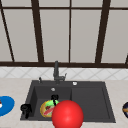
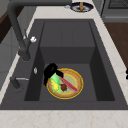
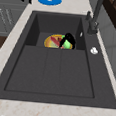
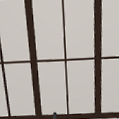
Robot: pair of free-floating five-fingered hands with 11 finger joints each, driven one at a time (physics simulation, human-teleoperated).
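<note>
Nearest the front camera: a red ball [image 1: 67,114], in front of the sink's [image 1: 90,100] near rim and covering part of the plate [image 2: 80,83].

Item in hand: a green piece [image 2: 54,81] of food. It lies on the yellow-rimmed plate at the bottom of the sink's left basin, on the side toward the faucet [image 1: 56,71], beside a red strip [image 2: 68,84].

My right hand [image 2: 51,72] is down in the basin. Its fingers are curled over the green piece and close round it.

My left hand [image 1: 26,109] hangs idle at the sink's left front corner, fingers loose and pointing down, holding nothing. A blue plate [image 1: 5,105] lies on the counter beyond it.

Assessment: the grasp stage, with the piece not yet lifted off the plate. The next move calls for a firm hold and a straight rise, keeping off the basin wall and the faucet overhead and leaving the plate undisturbed.
</note>
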